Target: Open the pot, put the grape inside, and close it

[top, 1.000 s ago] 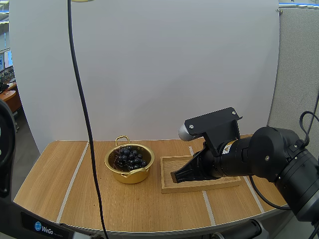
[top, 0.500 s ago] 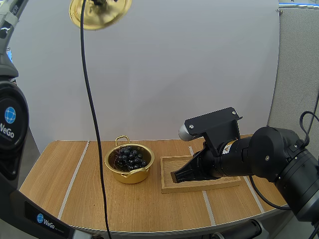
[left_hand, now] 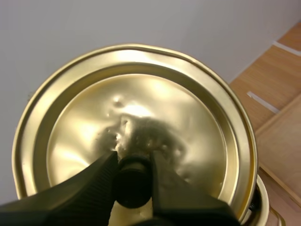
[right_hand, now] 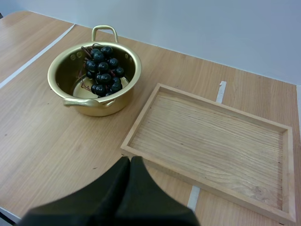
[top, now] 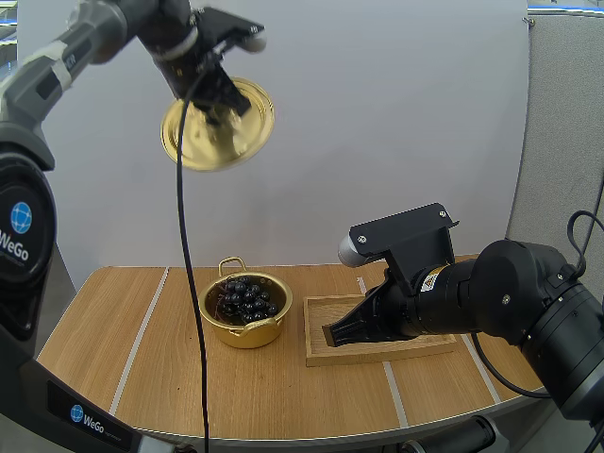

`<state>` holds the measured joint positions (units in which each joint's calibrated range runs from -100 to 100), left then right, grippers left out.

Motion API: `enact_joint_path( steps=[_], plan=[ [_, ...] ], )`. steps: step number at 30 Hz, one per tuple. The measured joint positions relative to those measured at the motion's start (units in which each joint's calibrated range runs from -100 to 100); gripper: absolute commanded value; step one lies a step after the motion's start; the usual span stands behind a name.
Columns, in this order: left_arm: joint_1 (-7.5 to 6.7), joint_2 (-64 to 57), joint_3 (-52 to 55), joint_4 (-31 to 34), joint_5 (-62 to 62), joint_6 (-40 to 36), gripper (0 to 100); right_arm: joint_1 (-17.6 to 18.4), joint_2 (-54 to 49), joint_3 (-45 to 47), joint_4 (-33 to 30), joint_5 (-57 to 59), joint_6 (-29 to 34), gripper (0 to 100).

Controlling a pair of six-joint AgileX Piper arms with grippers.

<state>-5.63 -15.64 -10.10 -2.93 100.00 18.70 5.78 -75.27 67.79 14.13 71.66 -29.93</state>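
Left tool (left_hand: 134,159): pinching tilted lid (left_hand: 160,106) by knob (left_hand: 133,186); pot (top: 247,332) holding grapes (top: 245,297) well below tool. Right tool (right_hand: 130,162): clenched, empty. Risk: lid seats askew on rim, or slips from pinch.

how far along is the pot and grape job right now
Done: the pot is open and the grapes lie inside it. In hand: the left end effector pinches the lid, holding it high, well clear of the pot. Left: lower the lid onto the pot and let go. The right end effector is shut, by the wooden tray's near edge.
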Motion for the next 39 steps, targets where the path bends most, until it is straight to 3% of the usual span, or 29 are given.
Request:
enact_joint_path(
  steps=[15, 39],
  plan=[
    [0.00, 3.11, 19.83, -3.33, 0.00, 6.33, 0, 0.00, 0.00, 0.00, 0.00, 0.00, 0.00, 0],
    [0.00, 20.44, 21.97, -4.98, 0.00, 9.91, 0, 0.00, 0.00, 0.00, 0.00, 0.00, 0.00, 0]
  ],
)
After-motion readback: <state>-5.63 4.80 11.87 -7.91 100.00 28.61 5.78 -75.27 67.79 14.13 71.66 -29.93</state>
